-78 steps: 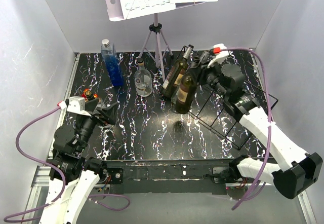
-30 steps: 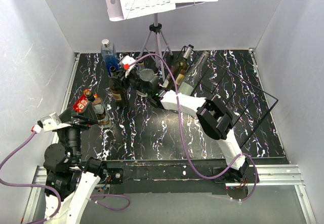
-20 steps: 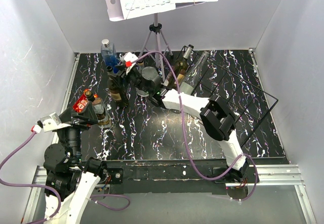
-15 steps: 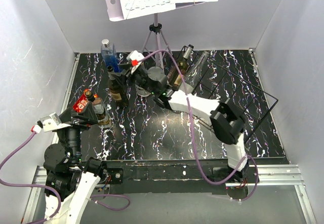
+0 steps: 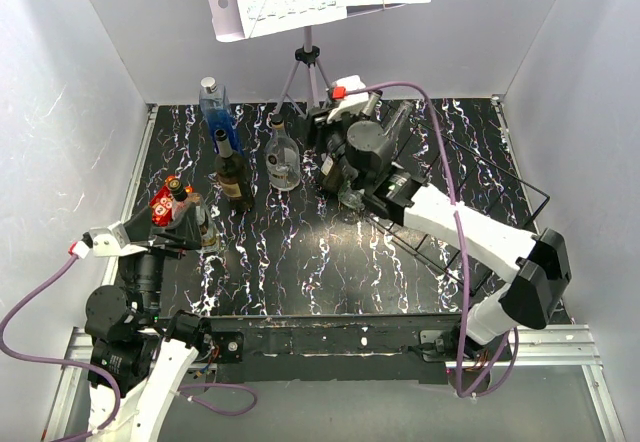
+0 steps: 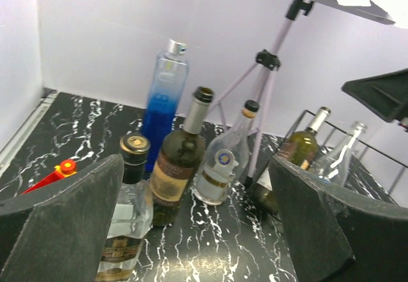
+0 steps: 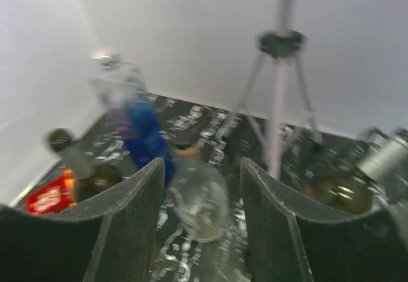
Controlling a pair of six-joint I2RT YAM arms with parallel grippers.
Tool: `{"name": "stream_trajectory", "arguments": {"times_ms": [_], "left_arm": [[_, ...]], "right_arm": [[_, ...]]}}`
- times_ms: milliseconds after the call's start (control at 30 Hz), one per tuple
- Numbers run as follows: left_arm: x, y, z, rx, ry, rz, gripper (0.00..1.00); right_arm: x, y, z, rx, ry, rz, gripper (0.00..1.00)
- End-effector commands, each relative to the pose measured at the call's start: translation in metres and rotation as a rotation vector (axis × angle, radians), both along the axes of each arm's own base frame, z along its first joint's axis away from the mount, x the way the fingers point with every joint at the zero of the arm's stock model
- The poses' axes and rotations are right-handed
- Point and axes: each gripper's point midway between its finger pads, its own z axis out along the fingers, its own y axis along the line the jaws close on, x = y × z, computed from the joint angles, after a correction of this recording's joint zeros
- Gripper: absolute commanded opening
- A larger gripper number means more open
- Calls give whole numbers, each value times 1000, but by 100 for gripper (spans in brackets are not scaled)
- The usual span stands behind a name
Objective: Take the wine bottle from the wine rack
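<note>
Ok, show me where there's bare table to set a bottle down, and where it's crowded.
Bare: the near-centre table, between the small clear bottle on the left and the wine rack on the right. Crowded: the back row, with blue bottle, dark bottle, round clear bottle and tripod legs.

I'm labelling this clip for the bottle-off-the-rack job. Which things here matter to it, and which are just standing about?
For the job: wine rack, brownish bottle and clear bottle in it, dark bottle, right gripper, open.
Bystanders: blue bottle, round clear bottle, black-capped bottle, music stand.
</note>
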Motion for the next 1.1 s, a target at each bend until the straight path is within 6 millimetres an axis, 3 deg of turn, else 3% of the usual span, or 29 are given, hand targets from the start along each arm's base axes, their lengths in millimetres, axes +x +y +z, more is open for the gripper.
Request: {"name": "stream_trajectory", "arguments": {"times_ms": [0, 233, 333, 767, 1067], "left_arm": [[-3, -29, 6, 65, -43, -158, 98], [-2, -35, 5, 74, -41, -186, 98], [-1, -36, 5, 74, -38, -189, 98], [-1, -36, 4, 77, -33, -190, 98], [-1, -37, 4, 82, -34, -195, 98]], "right_arm": [[29, -74, -33, -86, 161, -270, 59], [59, -148, -81, -11, 387, -435, 59], [69, -168, -93, 11, 426, -506, 59], [113, -191, -132, -15, 477, -560, 64], [140, -200, -140, 25, 486, -568, 64]]}}
